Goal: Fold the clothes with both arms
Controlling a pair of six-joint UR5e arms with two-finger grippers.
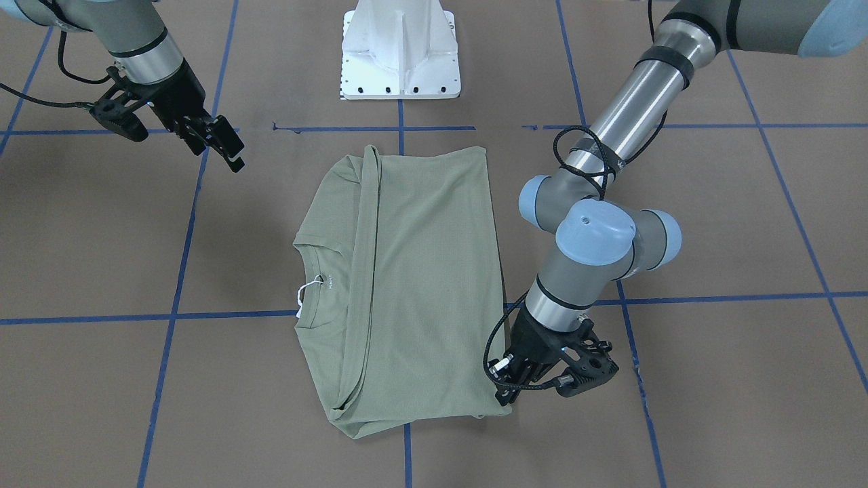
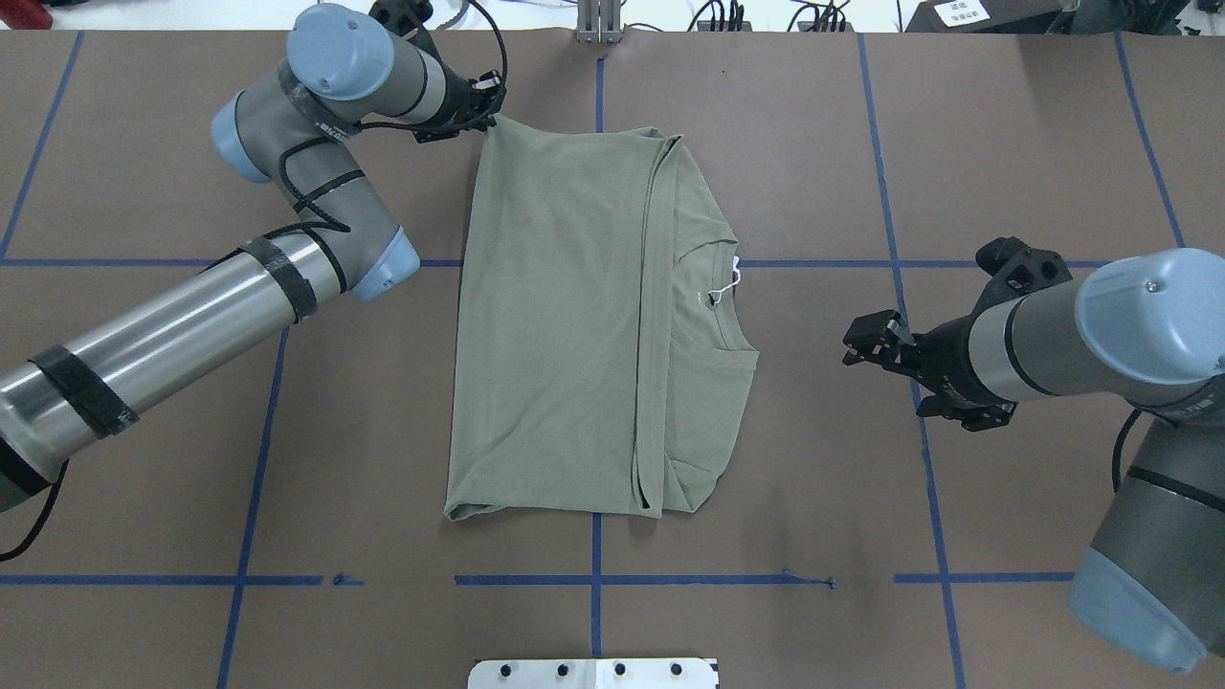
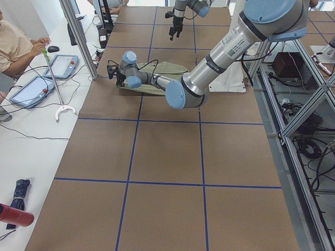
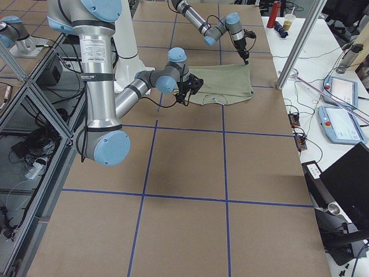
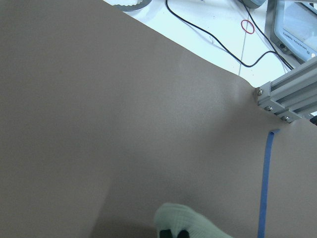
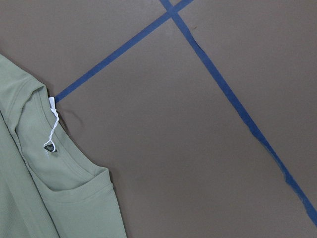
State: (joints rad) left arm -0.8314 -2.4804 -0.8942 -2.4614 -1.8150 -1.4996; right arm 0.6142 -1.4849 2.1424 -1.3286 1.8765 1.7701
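Note:
The sage-green shirt (image 2: 555, 325) lies flat on the brown table, folded lengthwise, its ribbed collar and white tag (image 2: 732, 279) toward the robot's right. My left gripper (image 2: 483, 100) sits at the shirt's far left corner, low on the table. In the left wrist view its black fingertips (image 5: 173, 233) pinch a bump of green cloth (image 5: 193, 223), so it is shut on that corner. My right gripper (image 2: 861, 342) hovers open to the right of the collar, apart from the shirt. The right wrist view shows collar and tag (image 6: 53, 124) but no fingers.
Blue tape lines (image 2: 593, 579) grid the brown table. The white pedestal base (image 1: 400, 54) stands at the robot's edge. An aluminium post (image 3: 78, 36), tablets and a seated person (image 3: 15, 47) are beyond the table's far edge.

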